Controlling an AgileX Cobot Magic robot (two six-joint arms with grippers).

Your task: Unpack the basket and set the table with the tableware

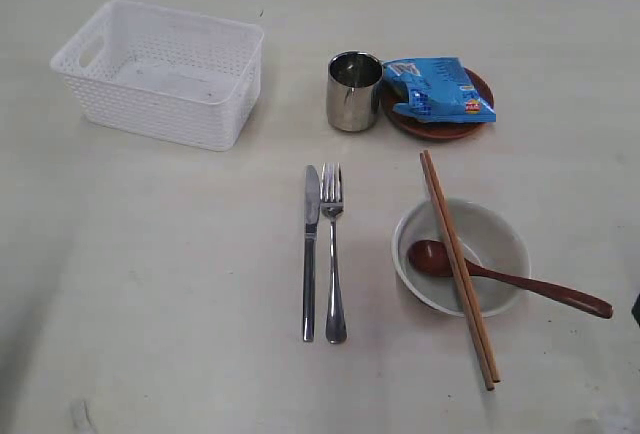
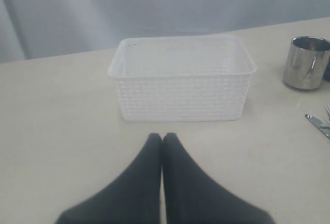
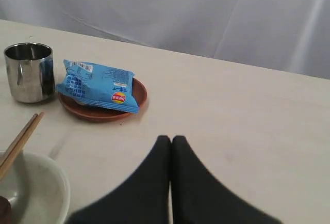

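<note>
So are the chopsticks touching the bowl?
Touching. The exterior view shows the chopsticks lying right across the bowl, resting on its rim at the far side and the near side.

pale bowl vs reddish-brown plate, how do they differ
The pale greenish-white bowl is deep and wider; the small reddish-brown round plate is shallow. The bowl holds a reddish-brown wooden spoon, with brown wooden chopsticks across its rim; the plate carries a blue snack packet. Both are round.
</note>
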